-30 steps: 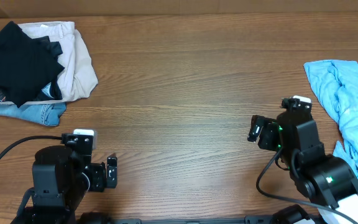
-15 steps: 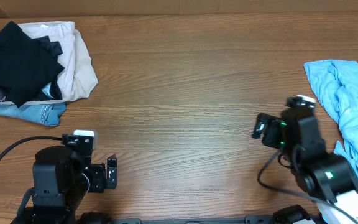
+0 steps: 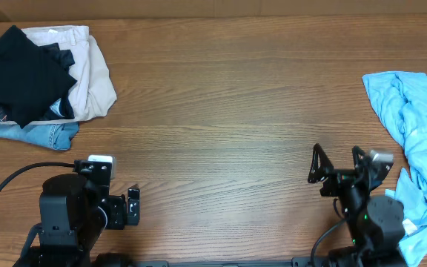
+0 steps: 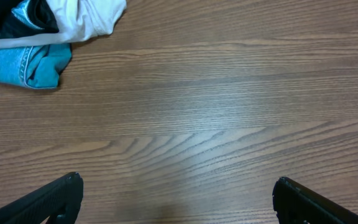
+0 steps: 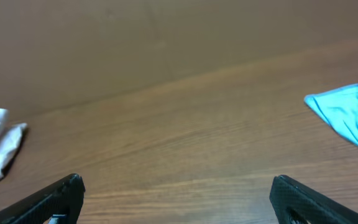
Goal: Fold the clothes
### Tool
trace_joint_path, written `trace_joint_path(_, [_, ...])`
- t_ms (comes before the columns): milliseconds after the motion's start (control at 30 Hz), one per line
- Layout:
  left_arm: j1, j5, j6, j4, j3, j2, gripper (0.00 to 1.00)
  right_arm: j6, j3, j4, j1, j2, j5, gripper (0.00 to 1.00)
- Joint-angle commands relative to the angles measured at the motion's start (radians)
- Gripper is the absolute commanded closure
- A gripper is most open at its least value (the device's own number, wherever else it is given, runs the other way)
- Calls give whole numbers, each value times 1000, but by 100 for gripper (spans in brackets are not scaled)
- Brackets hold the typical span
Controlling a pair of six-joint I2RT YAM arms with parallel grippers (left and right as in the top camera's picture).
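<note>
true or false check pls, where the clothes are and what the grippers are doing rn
1. The left gripper and the right gripper both stand open and hold nothing. True.
2. The black garment lies spread flat in the middle of the table. False: it sits crumpled on top of a pile at the far left corner.
3. The light blue garment lies bunched along the right edge of the table. True.
4. The right gripper is clamped on the light blue garment. False: it is apart from the cloth, over bare wood.
5. A denim piece shows at the bottom of the left pile. True.
</note>
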Motion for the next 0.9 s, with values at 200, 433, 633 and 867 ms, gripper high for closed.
trace_joint_path(200, [-4, -7, -2, 1, -3, -6, 0, -111, -229, 248, -6, -201, -42, 0])
trace_joint_path(433, [-4, -7, -2, 1, -3, -6, 0, -208, -304, 384, -11, -202, -35, 0])
trace_joint_path(633, [-4, -7, -2, 0, -3, -6, 0, -234, -304, 275, -19, -201, -51, 0])
trace_joint_path(867, [-4, -7, -2, 0, -3, -6, 0, -234, -304, 275, -19, -201, -61, 0])
